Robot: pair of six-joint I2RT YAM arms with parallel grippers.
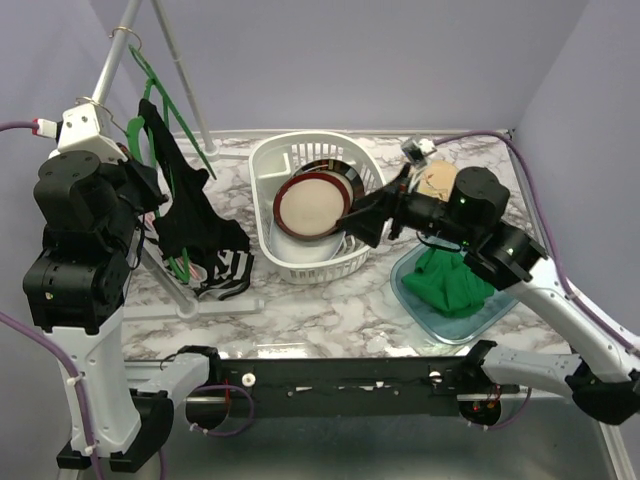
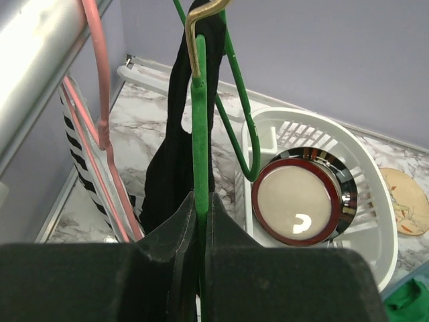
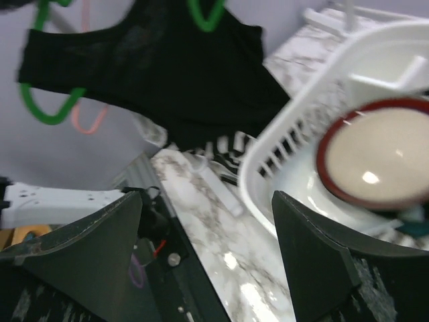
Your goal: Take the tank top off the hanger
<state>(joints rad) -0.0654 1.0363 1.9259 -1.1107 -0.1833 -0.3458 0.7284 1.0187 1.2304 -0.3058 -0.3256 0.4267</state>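
A black tank top [image 1: 195, 215] hangs on a green hanger [image 2: 200, 134] at the left, by the drying rack. My left gripper [image 2: 201, 198] is shut on the hanger's green bar just below its gold hook [image 2: 196, 40]; the same gripper [image 1: 150, 193] sits beside the top's upper edge. My right gripper [image 1: 368, 207] hovers over the white basket, pointing left toward the tank top [image 3: 154, 74] and well apart from it. This gripper [image 3: 206, 196] is open, with nothing between its fingers. Green hanger loops [image 3: 47, 111] stick out past the fabric.
A white basket [image 1: 300, 150] holds a red-rimmed bowl [image 1: 310, 205] at the middle. A clear bin [image 1: 500, 310] with green cloth [image 1: 452, 282] stands at the right. A striped garment [image 1: 225, 275] hangs on the rack. A pink hanger [image 2: 100, 80] and the rack's metal pole [image 1: 110, 60] flank the green hanger.
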